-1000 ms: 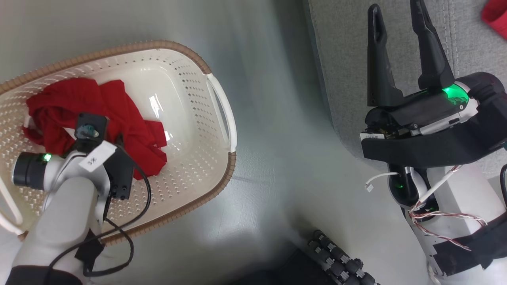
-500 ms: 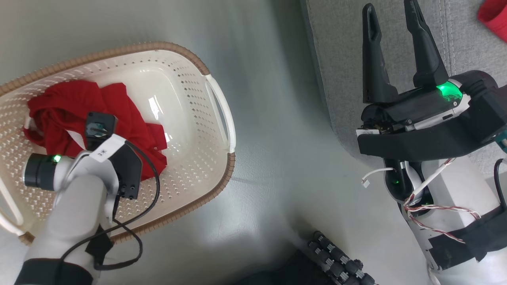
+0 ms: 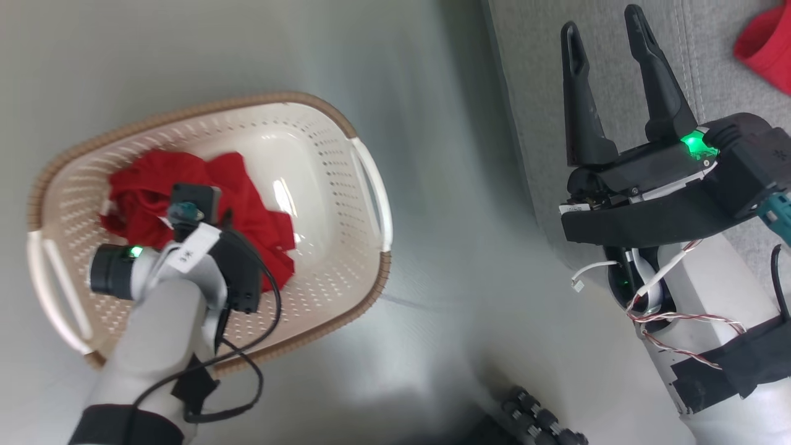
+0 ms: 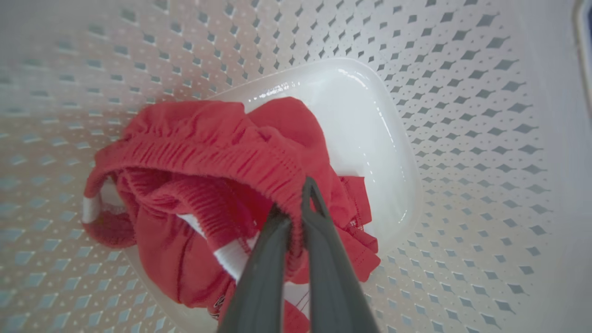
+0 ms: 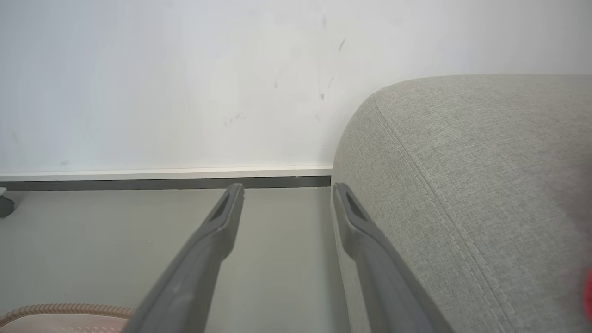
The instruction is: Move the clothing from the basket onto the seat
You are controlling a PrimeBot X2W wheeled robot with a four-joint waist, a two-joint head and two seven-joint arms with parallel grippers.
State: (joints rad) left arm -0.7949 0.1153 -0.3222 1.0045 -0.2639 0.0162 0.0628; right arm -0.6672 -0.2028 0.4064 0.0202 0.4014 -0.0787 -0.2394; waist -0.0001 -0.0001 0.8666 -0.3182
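Observation:
The cream basket (image 3: 185,114) with a brown rim stands on the floor at the left. Red clothing (image 3: 145,185) with white trim lies bunched inside it. My left arm (image 3: 160,303) reaches down into the basket and hides its fingers in the head view. In the left wrist view my left gripper (image 4: 296,203) is shut on the gathered waistband of the clothing (image 4: 208,143), just above the basket's bottom (image 4: 384,152). My right gripper (image 3: 602,31) is open and holds nothing, by the edge of the grey seat (image 3: 537,80). The right wrist view shows the right gripper (image 5: 286,189) beside the seat (image 5: 462,162).
Another red garment (image 3: 766,46) lies on the seat at the top right. Grey floor (image 3: 445,247) separates basket and seat. A white wall with a dark baseboard (image 5: 162,182) stands beyond. A black ribbed part (image 3: 537,423) shows at the bottom edge.
The left gripper has shut on the clothing, which is now more bunched. The head camera has shifted, so the basket sits lower and further right in the picture. The right gripper stays open.

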